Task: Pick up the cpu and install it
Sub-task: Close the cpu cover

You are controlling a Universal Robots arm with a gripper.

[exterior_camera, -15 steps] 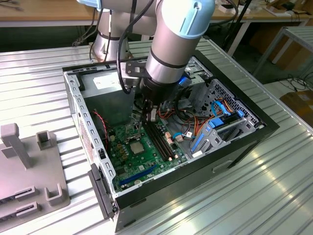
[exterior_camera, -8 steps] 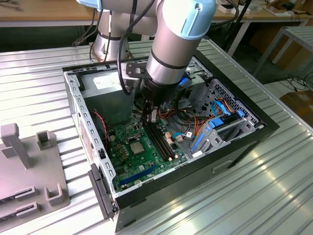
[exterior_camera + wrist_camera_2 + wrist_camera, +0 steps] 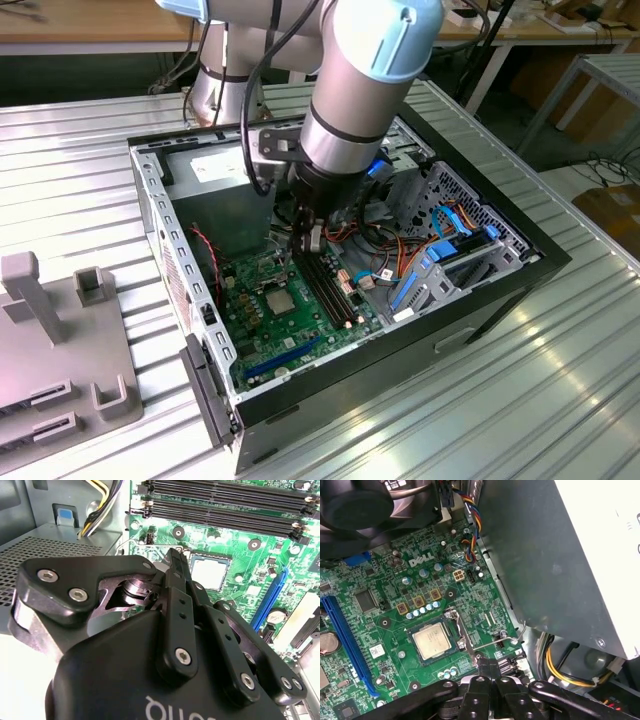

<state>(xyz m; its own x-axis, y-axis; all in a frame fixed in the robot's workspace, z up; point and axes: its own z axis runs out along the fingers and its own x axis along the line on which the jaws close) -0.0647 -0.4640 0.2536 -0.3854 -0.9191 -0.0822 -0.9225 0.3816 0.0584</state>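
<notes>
Hanging inside the open computer case point(image 3: 540, 262), the gripper point(image 3: 314, 238) has its two fingers point(image 3: 176, 580) pressed together with nothing between them; their tips stand over the motherboard point(image 3: 300, 310), close to the CPU socket. In the second wrist view the closed tips point(image 3: 172, 560) sit just beside the socket's edge, and in the first wrist view they point(image 3: 487, 667) lie near the foot of the socket's wire lever point(image 3: 495, 641).

One cpu point(image 3: 431, 641) is seated flat in the socket, metal lid facing up. It is close to square, so no long axis can be told; its edges run in line with the socket frame. The same chip shows in the second wrist view point(image 3: 209, 572) and in the exterior view point(image 3: 277, 300), near the middle of the board.

Beside the socket, four long memory slots point(image 3: 225, 502) run parallel along one board edge, and one blue expansion slot point(image 3: 345, 645) runs along the other side. A grey power supply box point(image 3: 540, 560) stands at the case wall next to the board. The case lies on a ribbed metal worktop point(image 3: 520, 400), with one grey fixture point(image 3: 60, 350) near that worktop's edge at the exterior view's left.
</notes>
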